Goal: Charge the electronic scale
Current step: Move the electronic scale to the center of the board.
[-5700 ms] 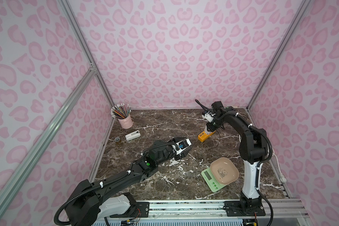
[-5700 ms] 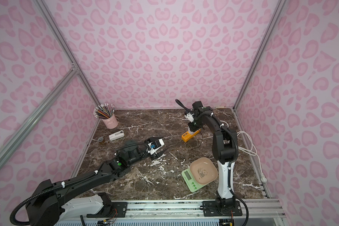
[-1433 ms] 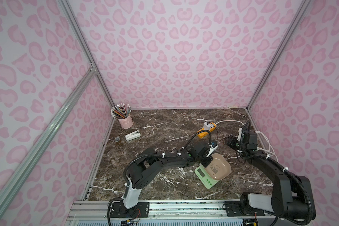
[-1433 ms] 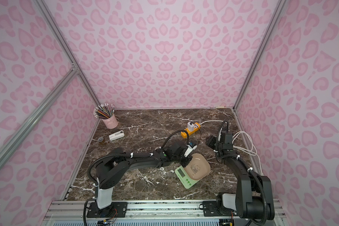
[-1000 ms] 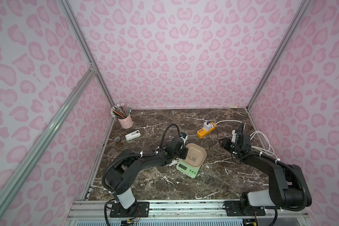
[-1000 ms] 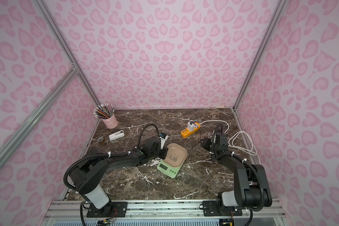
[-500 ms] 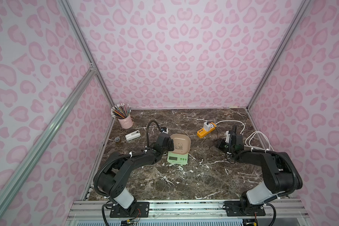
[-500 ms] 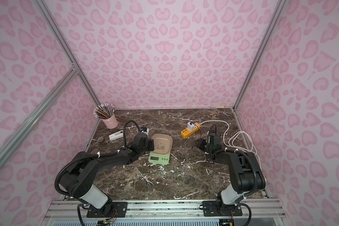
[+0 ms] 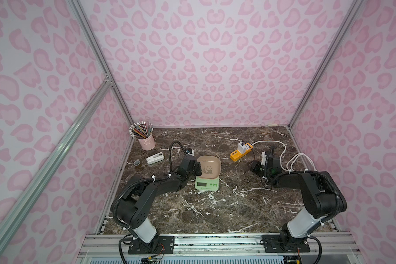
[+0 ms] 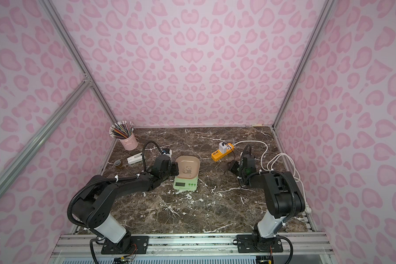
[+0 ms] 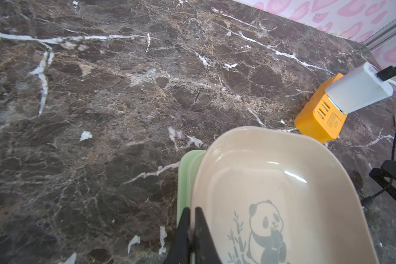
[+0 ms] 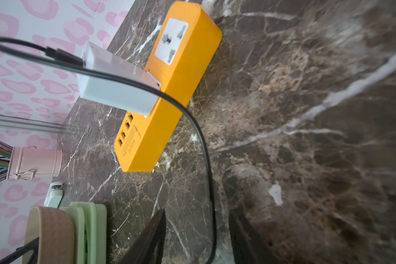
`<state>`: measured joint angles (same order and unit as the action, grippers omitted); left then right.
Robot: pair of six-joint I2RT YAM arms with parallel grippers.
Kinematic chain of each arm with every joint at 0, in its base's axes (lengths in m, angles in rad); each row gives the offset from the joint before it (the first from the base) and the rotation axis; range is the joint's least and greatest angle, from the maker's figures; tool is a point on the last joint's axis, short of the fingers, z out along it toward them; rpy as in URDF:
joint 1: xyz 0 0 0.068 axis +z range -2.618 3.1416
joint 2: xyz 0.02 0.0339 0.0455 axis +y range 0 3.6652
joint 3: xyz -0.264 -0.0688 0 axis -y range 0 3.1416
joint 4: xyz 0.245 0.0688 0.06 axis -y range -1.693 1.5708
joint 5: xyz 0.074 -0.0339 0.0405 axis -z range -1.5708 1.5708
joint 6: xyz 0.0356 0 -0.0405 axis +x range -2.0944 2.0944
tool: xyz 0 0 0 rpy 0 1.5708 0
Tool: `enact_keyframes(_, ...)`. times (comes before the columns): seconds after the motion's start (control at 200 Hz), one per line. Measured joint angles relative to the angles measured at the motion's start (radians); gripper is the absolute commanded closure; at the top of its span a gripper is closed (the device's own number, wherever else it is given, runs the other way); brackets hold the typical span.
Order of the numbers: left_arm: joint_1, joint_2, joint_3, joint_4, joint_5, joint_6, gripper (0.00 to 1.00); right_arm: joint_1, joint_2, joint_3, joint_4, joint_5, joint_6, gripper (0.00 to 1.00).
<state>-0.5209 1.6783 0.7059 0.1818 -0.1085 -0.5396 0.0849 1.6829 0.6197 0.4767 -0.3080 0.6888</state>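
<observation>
**Item:** small pale green flat rectangular plastic electronic scale (image 9: 207, 184). Its grey display and green buttons face the front rail. It carries a beige rounded-square panda-printed tray (image 9: 212, 160).

**Location:** flat on the dark brown marble-patterned bench (image 9: 215, 205), about mid-bench. It lies left of the orange plastic power strip (image 9: 238, 156) and nearer the front rail, apart from it.

**Handling (judged):** light, rigid and smooth-shelled, so likely to slide on the polished bench at a push. The tray looks to sit loose on the base. A pull on its thin rim may tip or lift it rather than move the scale. The better hold is the green base, across its short edges. No charging port shows in any view.

**Left tool (image 11: 192, 209):** clenched, fingers pinched on the tray's thin rim at the scale's left side, as far as the left wrist view shows.

**Right tool (image 12: 197, 213):** released, jaws apart, low over the bench to the right of the scale. A thin black charging cable (image 12: 200, 137) runs between the jaws and appears to touch neither. Its far end is plugged into the white block charger (image 9: 242, 146) seated on the strip. Its free end is hard to make out.
</observation>
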Motion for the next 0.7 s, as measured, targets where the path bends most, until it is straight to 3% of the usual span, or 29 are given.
enact_keyframes(0.295, 0.000, 0.024, 0.019, 0.002, 0.003, -0.010, 0.83, 0.001, 0.019, 0.001, 0.008, 0.006, 0.003, 0.54)
enact_keyframes(0.525, -0.007, -0.048, 0.029, -0.031, -0.034, -0.008, 0.50, 0.001, 0.026, 0.013, 0.004, 0.008, 0.003, 0.63)
enact_keyframes(0.705, -0.092, -0.206, 0.061, -0.055, -0.158, 0.037, 0.45, 0.001, 0.029, 0.015, 0.002, 0.011, 0.003, 0.75)
